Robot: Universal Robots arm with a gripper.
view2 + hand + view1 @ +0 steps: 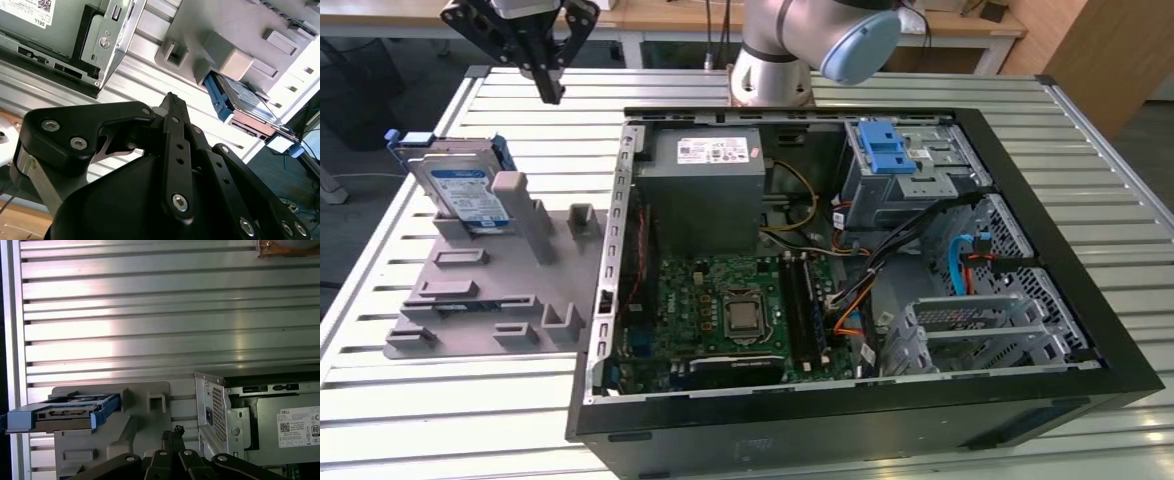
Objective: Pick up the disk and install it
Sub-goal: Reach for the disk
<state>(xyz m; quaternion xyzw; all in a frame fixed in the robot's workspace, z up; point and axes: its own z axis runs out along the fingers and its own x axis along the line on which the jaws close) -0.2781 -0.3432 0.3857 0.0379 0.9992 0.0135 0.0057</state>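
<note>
The disk (pixel 460 192), silver with a blue-and-white label and a blue plastic frame, stands on edge in a slot of the grey fixture (pixel 494 300) on the exterior view's left. In both wrist views the disk (pixel 239 96) (pixel 64 413) shows edge-on in that fixture. My gripper (pixel 552 92) hangs well above the table, behind the fixture and up to the exterior view's right of the disk. Its black fingers (pixel 172 107) (pixel 172 436) are pressed together with nothing between them.
An open black computer case (pixel 1067 300) lies on the slatted metal table (pixel 400 420), to the exterior view's right of the fixture. Inside are a grey power supply box (pixel 707 190), a motherboard (pixel 720 310) and a metal drive cage with a blue latch (pixel 891 155). The arm's base (pixel 767 70) stands behind the case.
</note>
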